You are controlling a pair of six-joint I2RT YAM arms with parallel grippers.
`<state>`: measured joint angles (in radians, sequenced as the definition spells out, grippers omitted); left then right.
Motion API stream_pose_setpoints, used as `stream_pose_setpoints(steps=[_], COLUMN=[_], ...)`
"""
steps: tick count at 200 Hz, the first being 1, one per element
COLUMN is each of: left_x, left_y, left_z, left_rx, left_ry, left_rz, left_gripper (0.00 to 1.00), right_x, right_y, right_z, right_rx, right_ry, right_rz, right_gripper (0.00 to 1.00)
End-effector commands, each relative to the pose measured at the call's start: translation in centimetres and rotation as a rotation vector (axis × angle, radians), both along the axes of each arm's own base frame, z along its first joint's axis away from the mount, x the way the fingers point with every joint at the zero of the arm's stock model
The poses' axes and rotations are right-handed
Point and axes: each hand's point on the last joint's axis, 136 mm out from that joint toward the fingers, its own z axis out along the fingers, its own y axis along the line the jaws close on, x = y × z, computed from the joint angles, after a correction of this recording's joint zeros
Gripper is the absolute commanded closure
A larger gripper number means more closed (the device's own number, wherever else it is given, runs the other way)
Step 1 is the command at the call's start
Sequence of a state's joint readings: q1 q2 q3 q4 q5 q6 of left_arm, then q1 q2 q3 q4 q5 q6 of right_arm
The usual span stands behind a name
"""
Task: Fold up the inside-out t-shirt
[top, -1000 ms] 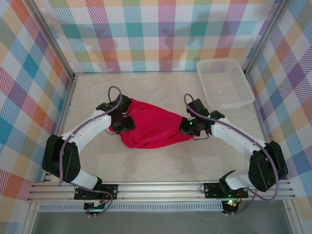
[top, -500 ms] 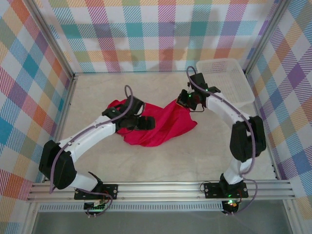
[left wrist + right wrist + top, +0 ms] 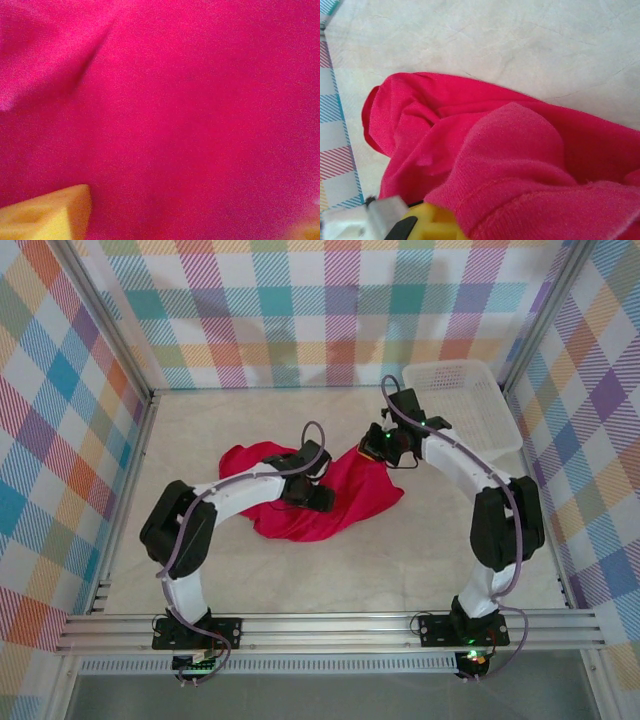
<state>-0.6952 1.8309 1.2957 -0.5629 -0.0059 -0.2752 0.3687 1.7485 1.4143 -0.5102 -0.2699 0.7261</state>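
1. The red t-shirt (image 3: 355, 490) lies crumpled in the middle of the surface (image 3: 250, 570), between the two arms
2. The right tool (image 3: 380, 450) is closed on the t-shirt's far right corner, near the white basket (image 3: 462, 412); cloth bunches over its yellow finger (image 3: 427, 225)
3. The left tool (image 3: 316, 496) sits on the middle of the t-shirt; its wrist view shows red cloth with a yellow fingertip (image 3: 47, 212) at the bottom, and it does not grip anything yet

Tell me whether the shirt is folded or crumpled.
Crumpled, not folded: the shirt lies in an uneven heap of ridges and creases, one edge pinched up by the right hand.
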Motion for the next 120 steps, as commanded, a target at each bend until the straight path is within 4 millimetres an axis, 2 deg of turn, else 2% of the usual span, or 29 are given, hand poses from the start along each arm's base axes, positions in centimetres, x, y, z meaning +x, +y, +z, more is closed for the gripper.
stream_pose_setpoints(steps=[1,8,20,42,60,78,105,111,120], left_x=[1.3,1.4,1.4,1.4,1.5,1.9,2.6,2.7,3.0], left_y=[1.9,2.1,2.4,2.7,2.3,1.7,1.3,1.5,2.0], left_z=[2.7,3.8,6.0,9.7,11.0,10.0,5.8,5.0,4.3], left_rx=[0.127,0.127,0.110,0.079,0.053,0.032,0.002,-0.003,-0.007], left_ry=[-0.079,-0.093,-0.122,-0.165,-0.177,-0.139,-0.001,0.024,0.055], left_rz=[0.037,0.051,0.077,0.101,0.084,0.072,0.114,0.136,0.170], left_gripper=[0.73,0.85,0.94,1.00,1.00,1.00,1.00,1.00,1.00], right_x=[-0.2,-0.3,-0.3,0.4,1.7,3.3,4.6,4.4,3.7], right_y=[-1.4,-1.8,-2.1,-2.3,-2.5,-2.0,-0.1,0.4,0.7], right_z=[2.2,2.2,1.9,1.5,0.8,-0.5,-3.5,-4.0,-4.2], right_rx=[-0.028,-0.052,-0.074,-0.099,-0.142,-0.161,-0.120,-0.104,-0.089], right_ry=[-0.067,-0.076,-0.080,-0.094,-0.099,-0.085,0.002,0.032,0.060], right_rz=[-0.011,-0.013,-0.019,-0.021,-0.023,-0.009,0.038,0.053,0.071], right_gripper=[1.00,1.00,1.00,1.00,1.00,1.00,0.96,0.91,0.79])
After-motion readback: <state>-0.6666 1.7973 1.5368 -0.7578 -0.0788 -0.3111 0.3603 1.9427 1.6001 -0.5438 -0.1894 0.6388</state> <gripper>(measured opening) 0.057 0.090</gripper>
